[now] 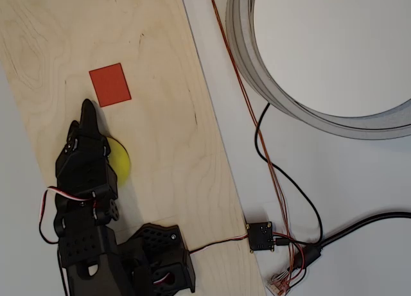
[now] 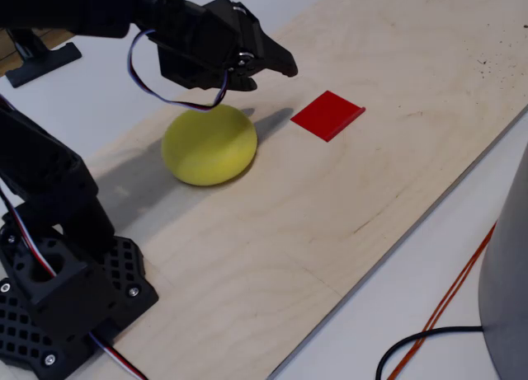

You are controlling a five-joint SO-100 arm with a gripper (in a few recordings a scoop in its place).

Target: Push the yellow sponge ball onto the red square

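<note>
The ball [image 2: 209, 144] sits on the board [image 2: 330, 215] at the left centre of the fixed view, and my gripper [image 2: 276, 65] hangs just above its upper edge, the black fingers pointing right toward the square [image 2: 327, 114]. From overhead, most of the ball [image 1: 120, 161] is hidden under my arm, with only a yellow crescent showing at the arm's right side in the lower left of the frame; the gripper tip [image 1: 88, 106] points up the frame and ends just short of the lower left corner of the square [image 1: 110, 85]. The fingers are part open with nothing between them. Ball and square lie near each other but apart, a strip of bare wood between them. The board [image 1: 167, 116] is pale plywood on a white table [image 1: 359, 180]. To the right, a large grey ring [image 1: 257, 65] fills the upper right, and black and orange cables [image 1: 270, 161] run down to a small black box [image 1: 261, 235] at the board's edge.
</note>
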